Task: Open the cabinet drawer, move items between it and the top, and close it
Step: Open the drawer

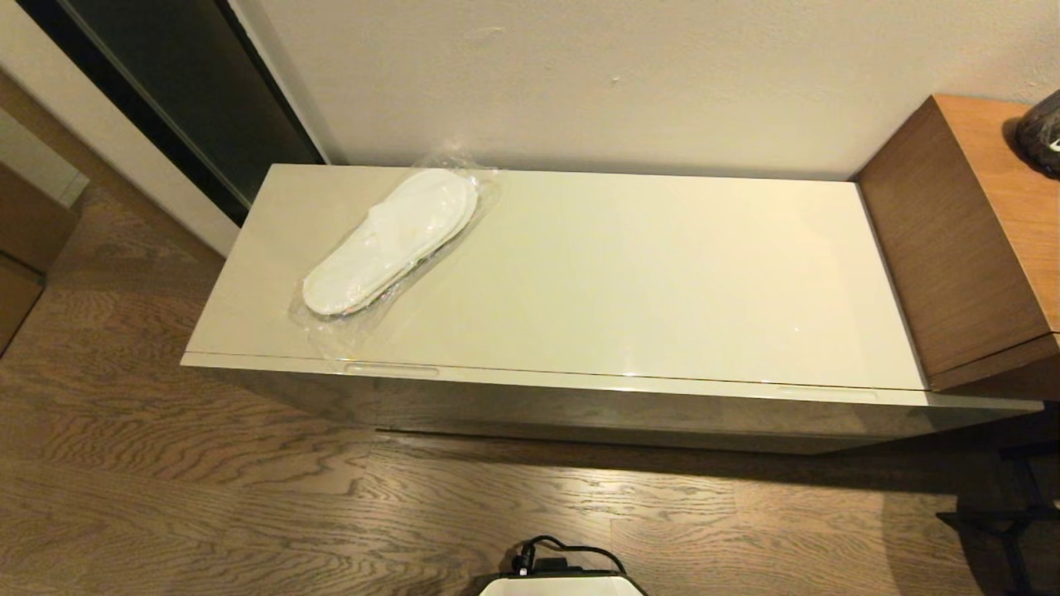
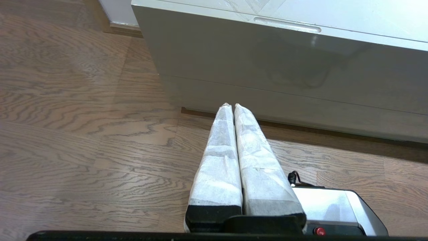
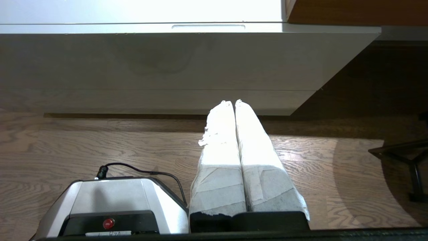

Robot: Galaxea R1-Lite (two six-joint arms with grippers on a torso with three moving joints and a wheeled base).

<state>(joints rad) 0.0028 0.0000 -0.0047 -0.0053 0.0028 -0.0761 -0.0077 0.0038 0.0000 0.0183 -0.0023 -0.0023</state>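
Note:
The pair of white slippers (image 1: 389, 242) in clear plastic wrap lies on the left part of the cabinet's glossy cream top (image 1: 629, 281). The cabinet drawer (image 1: 580, 407) is closed, its wide front flush with the cabinet; recessed pulls show at its upper edge (image 2: 287, 24) (image 3: 208, 26). The tissue pack is out of view. My left gripper (image 2: 232, 105) hangs low over the floor before the cabinet's left end, shut and empty. My right gripper (image 3: 233, 101) hangs low before the cabinet's right end, shut and empty. Neither arm shows in the head view.
A taller brown wooden unit (image 1: 969, 248) adjoins the cabinet's right end, with a dark object (image 1: 1042, 132) on it. My base (image 1: 563, 583) stands on the wooden floor in front. A dark metal stand (image 3: 408, 160) sits on the floor at the right.

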